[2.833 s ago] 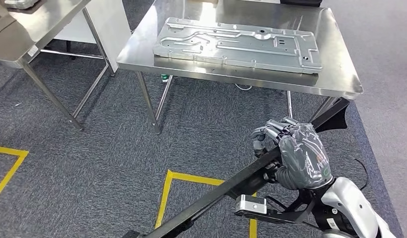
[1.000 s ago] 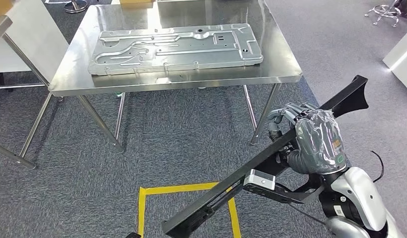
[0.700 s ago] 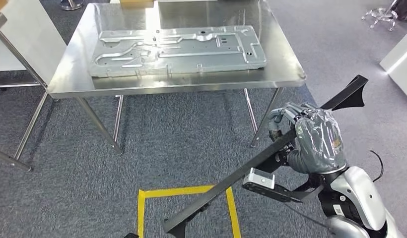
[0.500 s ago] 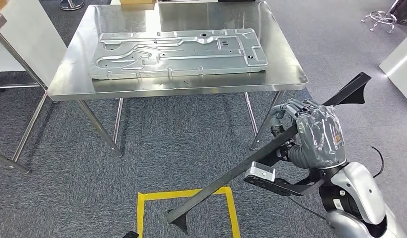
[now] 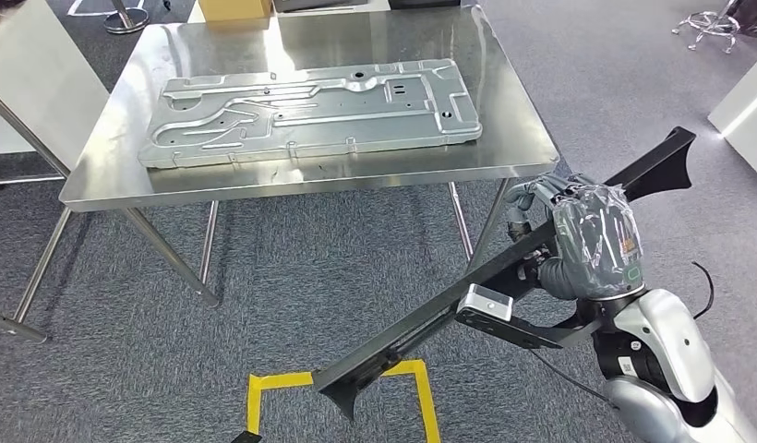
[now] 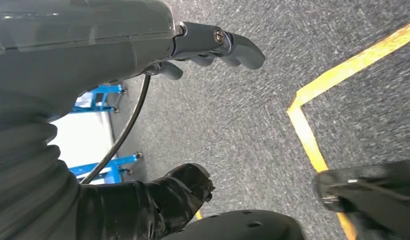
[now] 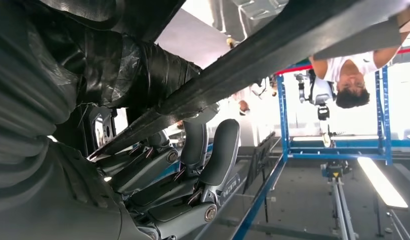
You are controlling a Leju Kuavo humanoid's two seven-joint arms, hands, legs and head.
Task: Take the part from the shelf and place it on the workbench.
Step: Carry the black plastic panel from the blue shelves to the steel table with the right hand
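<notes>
The part is a long black metal bar (image 5: pixel 421 323) with forked ends, slanting from low near the floor tape up past the table's right corner. My right hand (image 5: pixel 592 245) grips it near its upper third, fingers wrapped round it. The right wrist view shows the bar (image 7: pixel 273 55) crossing above the curled fingers (image 7: pixel 213 155). The steel workbench (image 5: pixel 504 120) stands ahead and to the left of that hand. My left hand (image 6: pixel 213 45) hangs over the carpet, holding nothing, fingers loosely extended.
A large stamped silver panel (image 5: pixel 310 111) covers less than half of the workbench top, leaving it bare on all sides. Yellow floor tape (image 5: pixel 421 406) lies under the bar's low end. A cardboard box (image 5: pixel 232 9) sits at the table's back. A person (image 7: pixel 350 80) stands by a blue frame (image 7: pixel 283 115).
The whole picture has shifted, so the camera has moved: the workbench now sits more square and nearer. My right hand keeps its hold on the bar, whose low end has moved up slightly in view.
</notes>
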